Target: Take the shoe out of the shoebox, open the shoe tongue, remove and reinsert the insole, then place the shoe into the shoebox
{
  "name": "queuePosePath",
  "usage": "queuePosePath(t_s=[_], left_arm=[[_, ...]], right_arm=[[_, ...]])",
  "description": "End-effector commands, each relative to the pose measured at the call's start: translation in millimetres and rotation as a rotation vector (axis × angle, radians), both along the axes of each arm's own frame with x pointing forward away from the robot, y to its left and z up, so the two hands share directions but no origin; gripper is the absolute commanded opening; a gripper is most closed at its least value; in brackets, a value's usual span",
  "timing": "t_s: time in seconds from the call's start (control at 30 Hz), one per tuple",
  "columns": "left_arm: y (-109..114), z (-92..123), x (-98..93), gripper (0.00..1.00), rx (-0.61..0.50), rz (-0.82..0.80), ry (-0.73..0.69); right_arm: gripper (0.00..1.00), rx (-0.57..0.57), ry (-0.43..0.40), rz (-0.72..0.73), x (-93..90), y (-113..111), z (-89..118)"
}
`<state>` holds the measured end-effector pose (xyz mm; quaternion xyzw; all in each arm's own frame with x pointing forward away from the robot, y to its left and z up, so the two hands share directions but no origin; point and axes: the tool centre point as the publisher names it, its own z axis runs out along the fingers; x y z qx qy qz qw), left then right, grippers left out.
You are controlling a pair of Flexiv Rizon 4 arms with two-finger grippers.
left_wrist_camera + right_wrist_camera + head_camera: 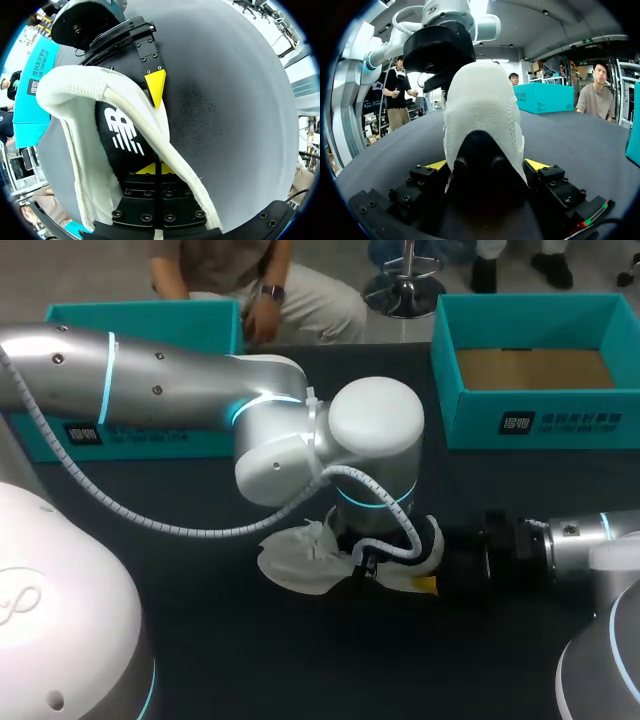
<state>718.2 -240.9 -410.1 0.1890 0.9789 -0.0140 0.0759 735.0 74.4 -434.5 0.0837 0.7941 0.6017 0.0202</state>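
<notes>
Right wrist view is showing your right hand (487, 165) clamping the shoe (482, 110) by its heel, toe pointing away, left hand (155, 168) closed over the insole (122, 135).

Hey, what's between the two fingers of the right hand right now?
The white shoe, heel first, with the right hand touching both its sides. The right wrist view shows it.

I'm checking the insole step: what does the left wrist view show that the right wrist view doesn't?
Only the left wrist view looks into the shoe, showing the black insole with the left claw over it. Only the right wrist view shows the heel gripped between both yellow tips of the right claw. Both show the white shoe and the dark table.
</notes>
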Motion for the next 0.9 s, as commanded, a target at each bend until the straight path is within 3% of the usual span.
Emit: queuePosePath(t_s=[0.03,0.63,0.9], left_arm=[[7,-11,-5.7,0.00,-0.002,0.017,-0.024],[5,40,-4.8,0.00,-0.081,0.055,-0.108],[14,71,-8.8,0.00,-0.142,0.078,-0.143]], right_arm=[[0.00,-0.003,0.001,-0.003,-1.2,1,-5],[0.00,-0.003,0.001,-0.003,-1.2,1,-5],[0.00,-0.003,0.001,-0.003,-1.2,1,-5]])
